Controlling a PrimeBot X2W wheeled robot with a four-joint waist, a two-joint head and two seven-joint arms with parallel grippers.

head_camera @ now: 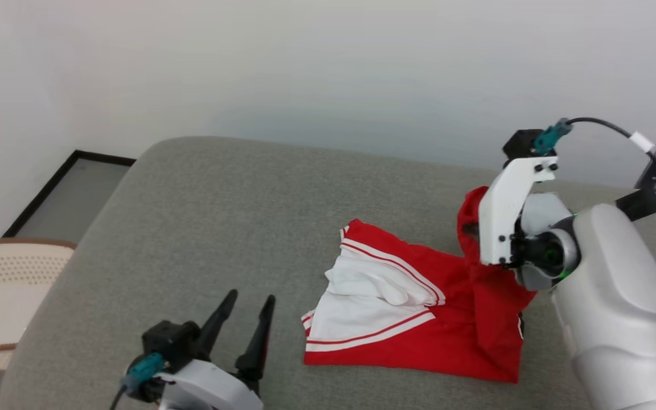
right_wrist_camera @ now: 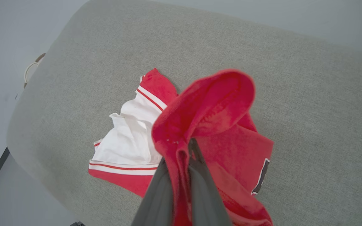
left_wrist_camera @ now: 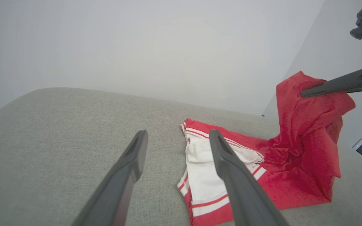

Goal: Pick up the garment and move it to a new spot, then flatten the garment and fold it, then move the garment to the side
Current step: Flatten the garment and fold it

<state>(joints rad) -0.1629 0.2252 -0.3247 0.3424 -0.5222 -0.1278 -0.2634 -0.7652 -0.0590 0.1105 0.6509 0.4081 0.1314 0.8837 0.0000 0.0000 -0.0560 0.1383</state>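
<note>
The right claw (right_wrist_camera: 188, 147) is pinched shut on a raised red fold of the shirt (head_camera: 396, 350). Below it and to its left, the rest lies bunched on the grey cushion (head_camera: 191, 216), white sleeve up. Farther left, the left claw (head_camera: 251, 296) hovers wide open and empty.

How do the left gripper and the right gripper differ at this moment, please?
The left gripper has its fingers spread wide, while the right gripper has its fingers closed on a red fold of the garment. The left gripper holds nothing; the right gripper holds that fold raised above the grey cushion, the rest lying on it. Both have two long dark fingers.
</note>
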